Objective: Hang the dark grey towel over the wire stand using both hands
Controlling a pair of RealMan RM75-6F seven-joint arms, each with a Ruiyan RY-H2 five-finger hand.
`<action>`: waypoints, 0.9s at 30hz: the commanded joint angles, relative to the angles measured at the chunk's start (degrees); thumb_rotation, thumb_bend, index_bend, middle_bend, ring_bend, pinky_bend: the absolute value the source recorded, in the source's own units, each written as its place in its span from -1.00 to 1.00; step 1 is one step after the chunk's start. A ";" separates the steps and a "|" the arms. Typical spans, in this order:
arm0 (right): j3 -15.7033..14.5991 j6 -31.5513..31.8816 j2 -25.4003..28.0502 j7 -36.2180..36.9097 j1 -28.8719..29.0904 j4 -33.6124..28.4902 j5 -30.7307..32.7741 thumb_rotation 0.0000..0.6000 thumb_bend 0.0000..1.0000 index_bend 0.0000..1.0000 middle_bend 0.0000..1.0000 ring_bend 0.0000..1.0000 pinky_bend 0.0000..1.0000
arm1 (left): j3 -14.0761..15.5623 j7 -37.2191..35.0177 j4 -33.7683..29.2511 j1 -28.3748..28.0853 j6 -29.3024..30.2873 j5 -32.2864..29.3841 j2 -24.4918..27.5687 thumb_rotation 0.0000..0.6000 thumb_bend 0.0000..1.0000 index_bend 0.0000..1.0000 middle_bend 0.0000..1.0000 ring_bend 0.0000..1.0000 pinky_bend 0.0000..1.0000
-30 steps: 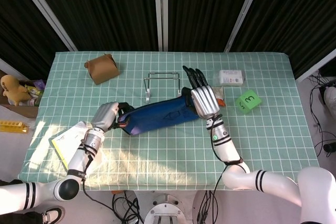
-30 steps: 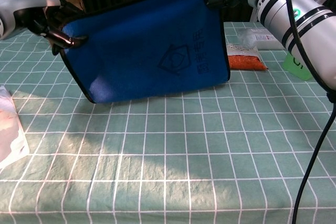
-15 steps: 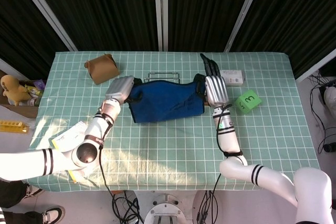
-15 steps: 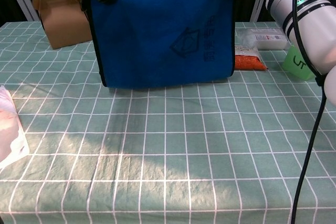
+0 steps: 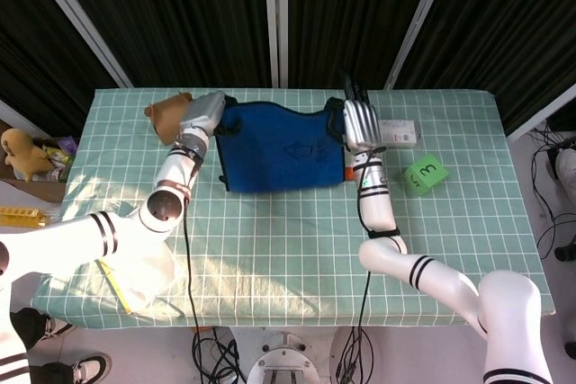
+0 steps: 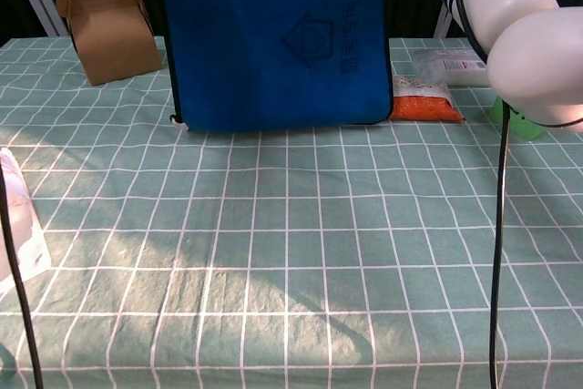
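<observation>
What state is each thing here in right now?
towel: lifted, spread flat, hanging between both hands
left robot hand: grips the towel's corner
right robot hand: grips the other corner
cardboard box: on the table
green cube: resting on the table

The towel (image 5: 283,145) hides the wire stand in both views. In the chest view, the top edge crops the towel's upper hem and both hands.

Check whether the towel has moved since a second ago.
Yes. The towel went up and toward the table's far edge; against the brown box, it's still a little nearer.
</observation>
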 commanded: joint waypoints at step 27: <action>4.47 -22.67 -10.26 -5.49 22.08 42.09 8.66 1.00 -0.72 -1.00 -1.00 -1.00 -1.00 | 6.99 4.56 26.75 -6.91 -13.68 -11.26 -7.77 0.98 -0.60 -1.00 -0.83 -0.56 -0.45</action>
